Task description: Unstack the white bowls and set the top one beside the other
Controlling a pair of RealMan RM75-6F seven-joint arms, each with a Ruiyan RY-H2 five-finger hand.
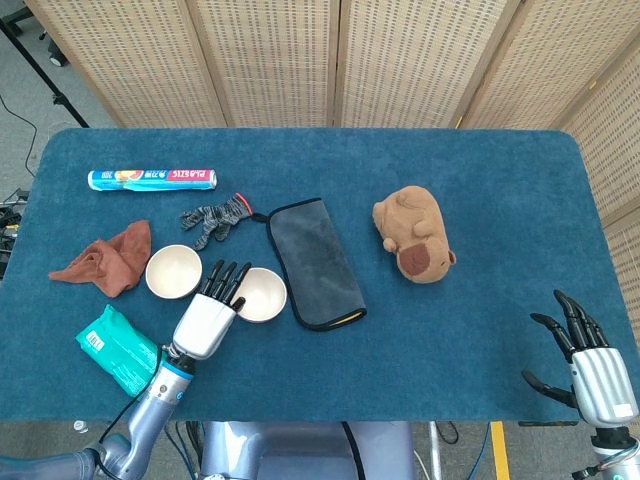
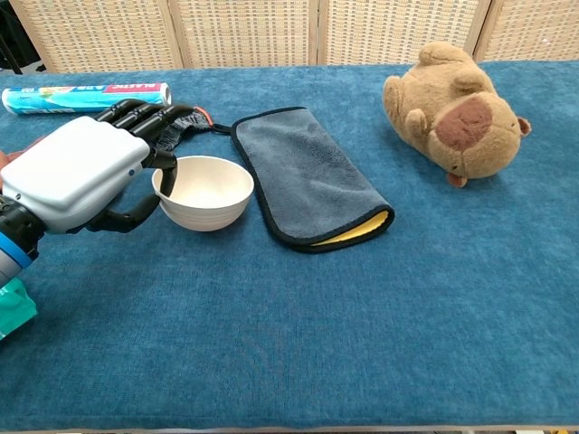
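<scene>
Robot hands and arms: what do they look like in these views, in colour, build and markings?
Both hands have a glossy white shell over the back and black jointed fingers. The left hand joins a silver-grey forearm through a bright blue wrist ring, with a thin dark cable running beside the arm in the head view. The right hand shows ridged silver-white casing. No markings are legible on either.
</scene>
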